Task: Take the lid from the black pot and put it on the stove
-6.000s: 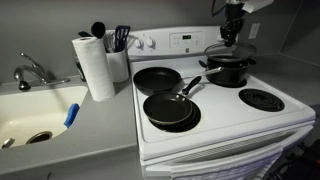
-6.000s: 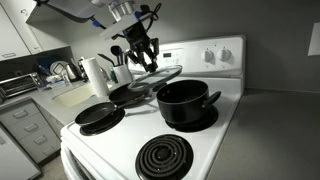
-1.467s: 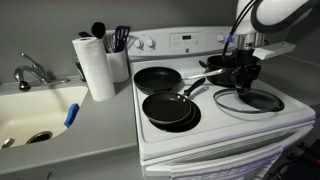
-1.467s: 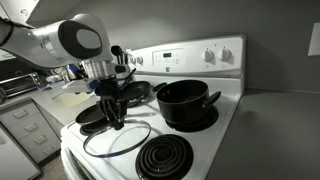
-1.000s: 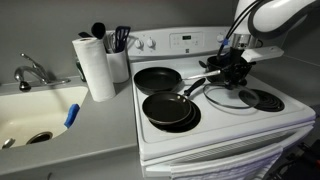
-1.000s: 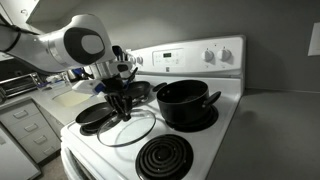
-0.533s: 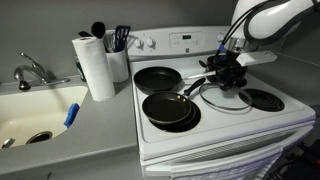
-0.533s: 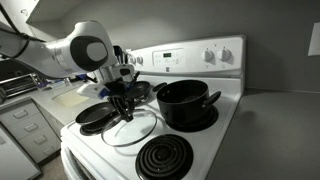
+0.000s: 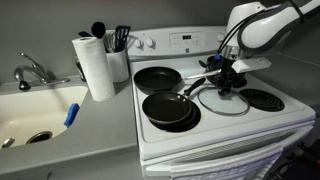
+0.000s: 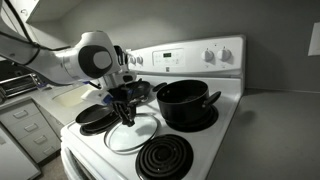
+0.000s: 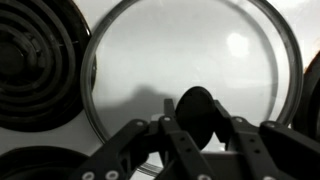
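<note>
The glass lid (image 9: 222,99) with its metal rim hangs flat and low over the white stove (image 9: 215,126), in the middle between the burners. My gripper (image 9: 225,80) is shut on the lid's dark knob (image 11: 195,112); in the wrist view the lid (image 11: 190,50) fills the frame. The black pot (image 10: 185,102) stands open on a back burner, to the right of the lid (image 10: 133,133) and my gripper (image 10: 125,115). In an exterior view my arm mostly hides it. I cannot tell whether the lid touches the stove (image 10: 225,130).
Two black frying pans (image 9: 158,78) (image 9: 168,108) sit on the stove's other two burners. A bare coil burner (image 10: 165,158) lies in front of the pot. A paper towel roll (image 9: 95,66), a utensil holder (image 9: 119,60) and a sink (image 9: 35,115) are on the counter beside the stove.
My gripper has carried the lid from above the black pot toward the middle of the stove and lower. The pot and pans have not moved.
</note>
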